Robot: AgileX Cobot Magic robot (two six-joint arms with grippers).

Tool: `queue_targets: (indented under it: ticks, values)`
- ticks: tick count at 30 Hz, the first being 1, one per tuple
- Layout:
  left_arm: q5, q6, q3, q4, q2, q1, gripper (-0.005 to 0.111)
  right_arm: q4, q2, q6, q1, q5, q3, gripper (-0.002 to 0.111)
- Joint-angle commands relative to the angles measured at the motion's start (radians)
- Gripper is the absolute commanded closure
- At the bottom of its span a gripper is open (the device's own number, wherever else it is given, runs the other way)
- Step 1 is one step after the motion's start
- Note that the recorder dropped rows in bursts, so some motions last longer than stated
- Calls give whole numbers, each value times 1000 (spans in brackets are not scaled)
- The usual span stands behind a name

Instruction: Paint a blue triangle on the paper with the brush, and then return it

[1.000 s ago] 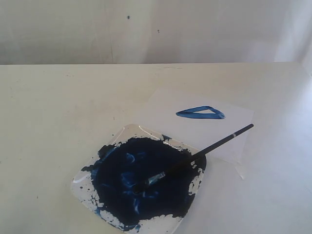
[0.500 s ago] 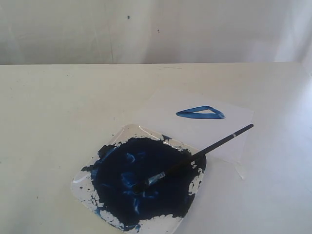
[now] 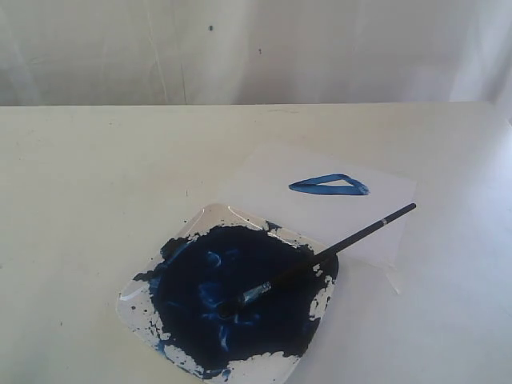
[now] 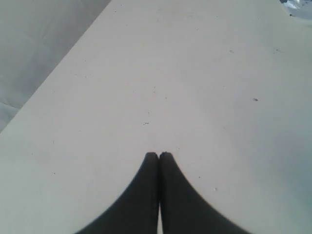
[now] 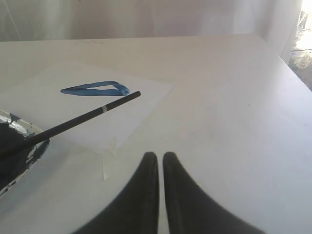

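- Left pincer (image 4: 159,155): clenched, the 2 dark fingertips pressed together with nothing between them, over bare cream worktop (image 4: 146,73).
- Clear square tray (image 3: 132,298): sits on the worktop front-left of centre, 1 corner turned toward the paper. A dark blue paint blob (image 3: 208,320) with lighter streaks covers most of its floor.
- Brush (image 3: 344,245): lies free, no pincer on it. Its bristles and silvery ferrule are in the paint blob, and the black handle slants out over the tray's right edge and across the paper, with a pale band near the end. We cannot tell whether the handle end touches the sheet.
- Paper (image 3: 320,216): flat on the worktop, behind and right of the tray, right up against it; we cannot tell if they overlap.
- Blue triangle (image 3: 330,185): a flat, elongated outline on the paper's far part, just beyond the handle end and apart from it.
- Right pincer (image 5: 160,155): clenched and empty, with only a thin slit between its 2 fingertips, over bare worktop near the paper's corner and apart from the brush.
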Motion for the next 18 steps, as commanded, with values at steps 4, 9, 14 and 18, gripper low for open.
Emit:
queue_targets:
  ticks: [4,9,14,18]
  values:
    - [41,-504,4,-10,-5,4,107,0,-5,3,2,-8,3,104]
    - [41,-813,4,-10,-5,4,107,0,-5,3,2,-8,3,104]
    - [39,-813,4,-10,-5,4,107,0,-5,3,2,-8,3,104]
    - [39,-813,4,-10,-5,4,107,0,-5,3,2,-8,3,104]
